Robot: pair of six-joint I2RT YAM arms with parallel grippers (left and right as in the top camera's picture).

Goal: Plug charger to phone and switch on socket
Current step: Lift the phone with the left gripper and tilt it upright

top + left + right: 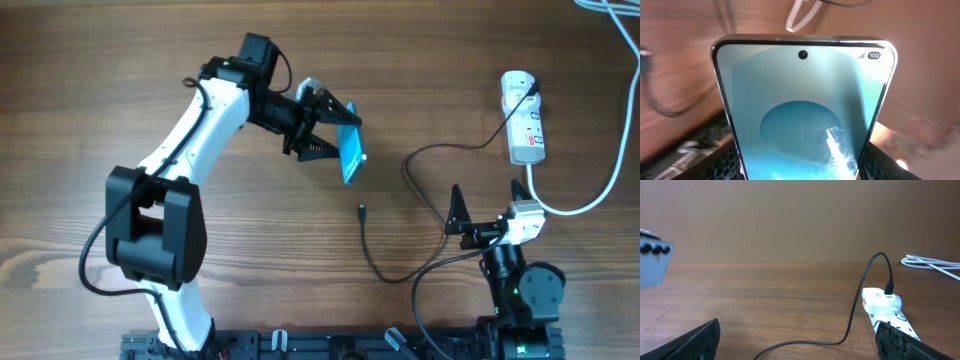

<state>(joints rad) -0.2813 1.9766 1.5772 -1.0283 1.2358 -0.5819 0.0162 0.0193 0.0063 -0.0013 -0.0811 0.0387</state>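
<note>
My left gripper (335, 135) is shut on the phone (350, 152), holding it tilted above the table; its cyan screen fills the left wrist view (805, 115). The charger is a thin black cable (425, 165) looping from the socket to its small plug tip (362, 211), which lies loose on the table below the phone. The white socket (524, 118) lies at the far right, with the charger's adapter in it (883, 301). My right gripper (487, 210) is open and empty, below the socket, beside the cable (840, 341).
A thick white cable (600, 190) runs from the socket off the top right corner. The phone's back edge shows at the left of the right wrist view (652, 262). Bare wooden table lies between the arms.
</note>
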